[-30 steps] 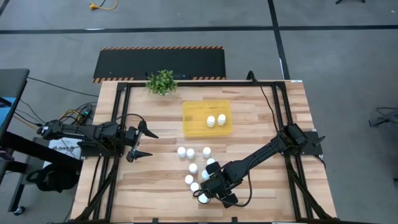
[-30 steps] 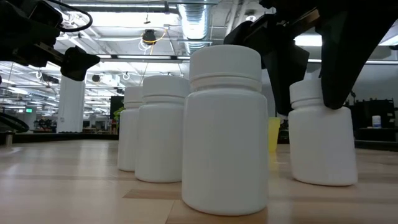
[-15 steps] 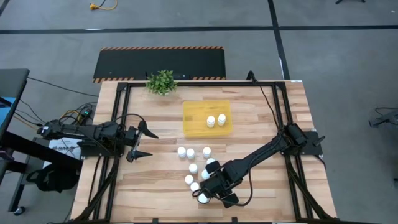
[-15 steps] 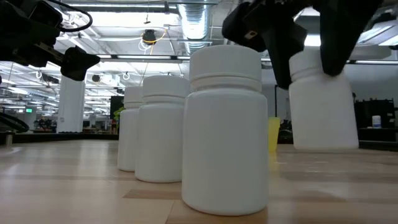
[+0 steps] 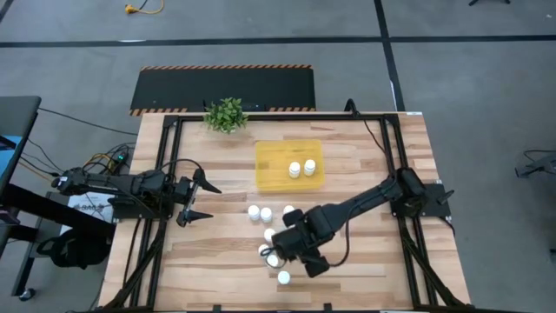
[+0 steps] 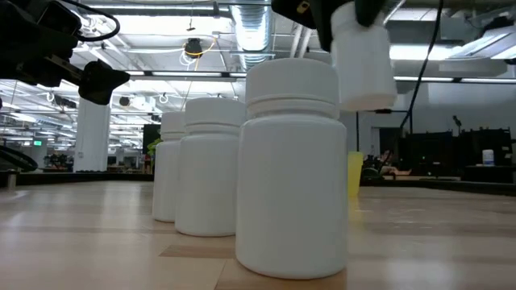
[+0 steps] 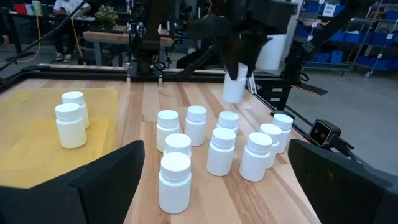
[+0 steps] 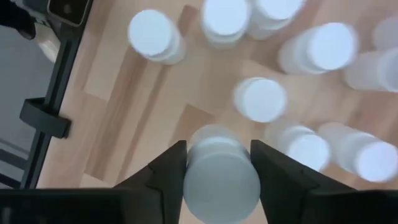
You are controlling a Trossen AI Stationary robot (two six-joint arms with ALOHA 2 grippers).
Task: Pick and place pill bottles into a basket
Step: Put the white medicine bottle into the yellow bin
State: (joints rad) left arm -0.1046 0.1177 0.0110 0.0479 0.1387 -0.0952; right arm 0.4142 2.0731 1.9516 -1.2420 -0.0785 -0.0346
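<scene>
1. Left gripper [image 5: 198,196] sits parked well to the left of the basket [image 5: 271,178], fingers spread wide, nothing in them.
2. Right gripper [image 5: 276,255] clamps a pill bottle [image 6: 363,60] upright, lifted clear of the standing cluster [image 5: 268,214]; the basket lies beyond that cluster, so this arm is nearer.
3. Labels? The bottles look plain white, though it's blurry.

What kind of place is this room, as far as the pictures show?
Probably a robotics lab inside a large industrial hall: two arms mounted at a wooden table, an exposed ceiling with ducts, and shelves of blue bins in the background.
</scene>
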